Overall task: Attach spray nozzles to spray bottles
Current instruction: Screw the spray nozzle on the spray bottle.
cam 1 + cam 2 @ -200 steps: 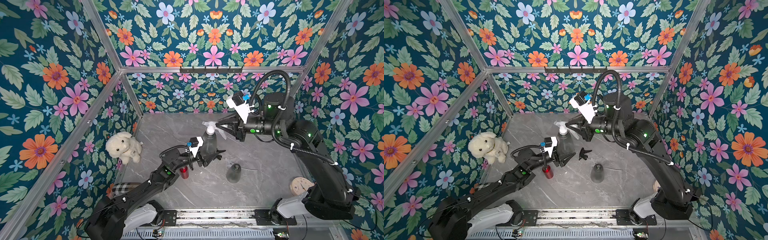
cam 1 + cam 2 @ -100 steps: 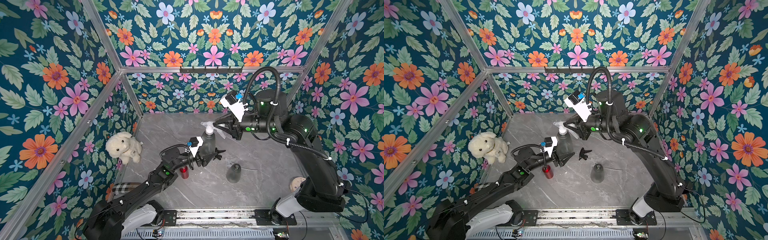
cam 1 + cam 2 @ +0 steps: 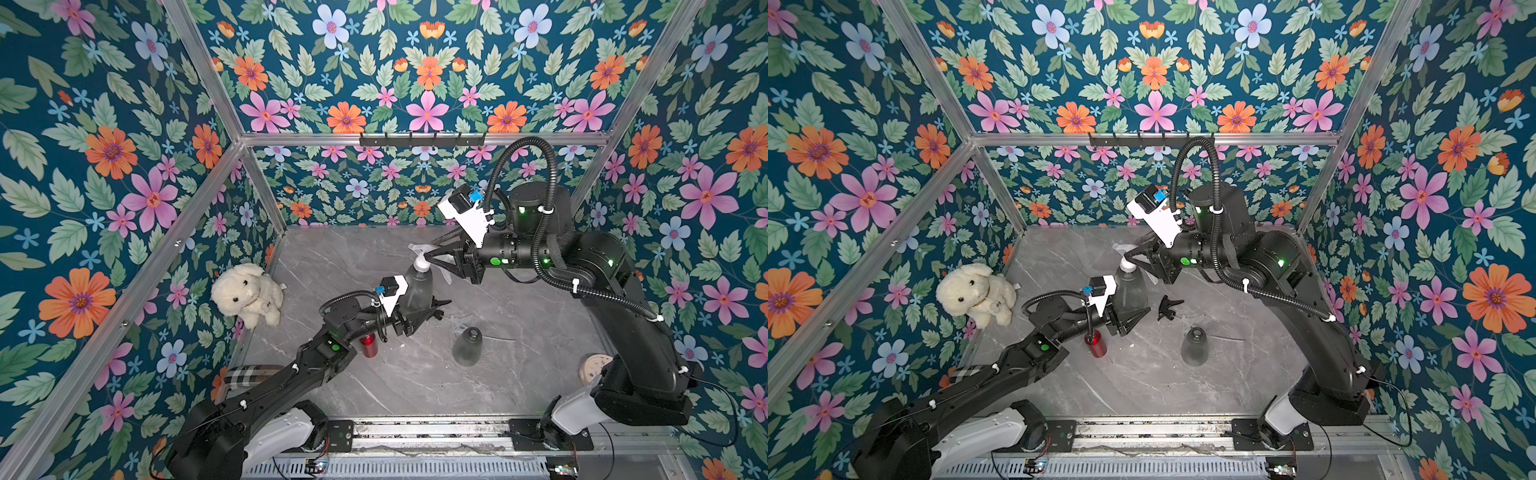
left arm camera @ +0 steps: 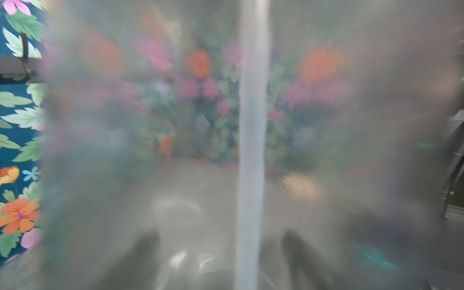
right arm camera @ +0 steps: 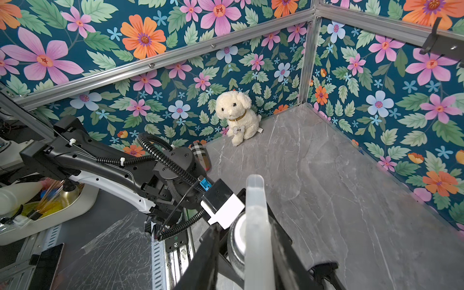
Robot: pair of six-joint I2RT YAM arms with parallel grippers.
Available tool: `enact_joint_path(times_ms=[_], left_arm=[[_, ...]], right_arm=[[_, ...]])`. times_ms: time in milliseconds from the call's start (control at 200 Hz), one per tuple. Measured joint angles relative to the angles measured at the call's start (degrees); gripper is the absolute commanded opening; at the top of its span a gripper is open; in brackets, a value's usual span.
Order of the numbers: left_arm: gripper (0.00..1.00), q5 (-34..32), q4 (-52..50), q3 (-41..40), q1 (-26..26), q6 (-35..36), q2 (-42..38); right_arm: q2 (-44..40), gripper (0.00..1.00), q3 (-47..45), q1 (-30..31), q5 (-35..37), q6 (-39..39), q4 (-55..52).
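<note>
A smoky-grey spray bottle (image 3: pixel 417 286) (image 3: pixel 1131 291) is held upright well above mid-table, with my left gripper (image 3: pixel 415 308) (image 3: pixel 1129 313) shut on its lower body. In the left wrist view the bottle (image 4: pixel 125 150) fills the frame, its white dip tube (image 4: pixel 252 138) runs down the middle, and the gripper (image 4: pixel 221 251) shows dimly through the wall. A whitish spray nozzle (image 3: pixel 420 257) (image 5: pixel 256 226) sits on its neck. My right gripper (image 3: pixel 430 252) (image 5: pixel 244 226) straddles the nozzle, jaws slightly apart. A second grey bottle (image 3: pixel 467 347), a red bottle (image 3: pixel 368 345) and a black nozzle (image 3: pixel 1169 307) rest on the table.
A plush dog (image 3: pixel 247 293) sits against the left wall, a plaid roll (image 3: pixel 249 372) lies nearer the front left, and a round beige disc (image 3: pixel 594 368) lies by the right arm's base. A hook rail (image 3: pixel 422 139) runs along the back wall.
My right gripper's jaws have parted from the whitish nozzle after being shut on it. The right wrist shifted slightly left. The left gripper keeps its hold on the bottle.
</note>
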Motion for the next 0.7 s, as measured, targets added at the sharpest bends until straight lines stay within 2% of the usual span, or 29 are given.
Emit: enact_joint_path(times_ms=[335, 700], left_arm=[[0.00, 0.00, 2.12, -0.48, -0.04, -1.44, 0.87], [0.00, 0.07, 3.52, -0.50, -0.04, -1.51, 0.87]], right_arm=[[-0.72, 0.61, 0.11, -0.04, 0.79, 0.20, 1.25], [-6.54, 0.63, -5.62, 0.00, 4.04, 0.20, 6.27]])
